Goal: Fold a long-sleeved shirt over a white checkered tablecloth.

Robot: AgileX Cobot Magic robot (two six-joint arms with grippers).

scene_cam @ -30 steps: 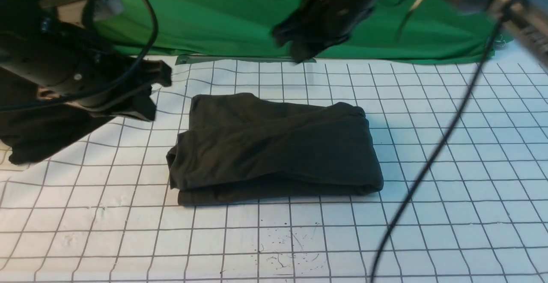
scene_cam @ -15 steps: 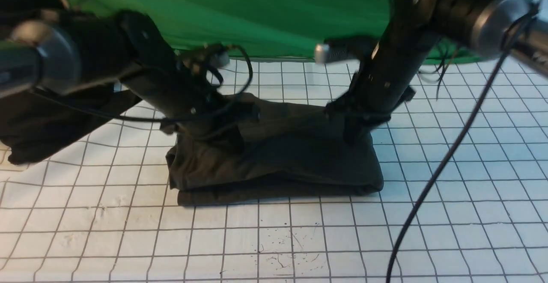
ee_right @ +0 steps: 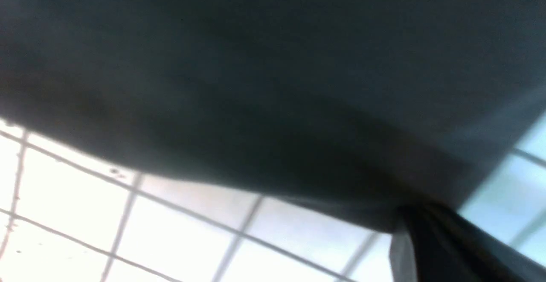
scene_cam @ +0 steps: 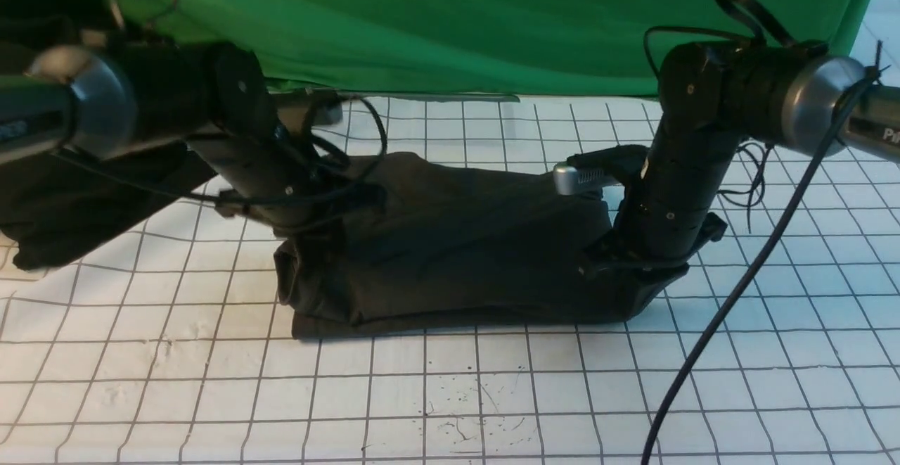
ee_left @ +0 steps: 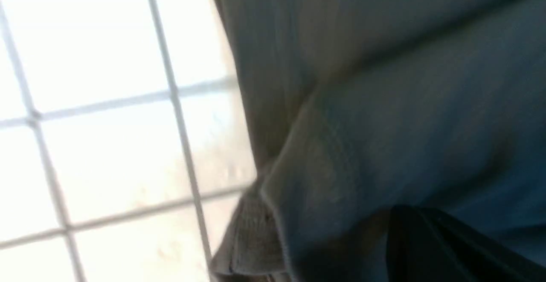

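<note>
Backdrop: A green fabric sheet [scene_cam: 450, 29] is hanging beyond both grippers, closing off the far side.
Surface: The white checkered tablecloth [scene_cam: 211, 380] is covering the worktop, running flat beneath and around both grippers. A few ink specks are showing on its near side.
Far left: A blacker heap of garment [scene_cam: 63, 198] is lying out past the left gripper, apart from the work.
Left gripper: The left gripper [scene_cam: 344, 201] is pressed together and moving just above the left part of the shirt. The blurred wrist view is not showing whether any cloth is caught inside it.
Shirt: The long-sleeved shirt [scene_cam: 457, 240] is lying on the tablecloth as a thick folded rectangle, stretching from under the left gripper across to the right one. Its stacked edges are showing just below the left gripper.
Right gripper: The right gripper [scene_cam: 626, 278] is closed and pinching the shirt's near right corner. In its wrist view the cloth is gathering into a peak at the fingertips [ee_right: 431, 239].
Handling: The jersey is looking soft, light and limp, not fragile. Its layers are likely sliding over one another and sagging wherever nothing is supporting them.
Where to hold: Taking the stacked edges at both ends, through all the layers, is probably the safest. A pinch on the top layer alone is likely peeling the fold open.
</note>
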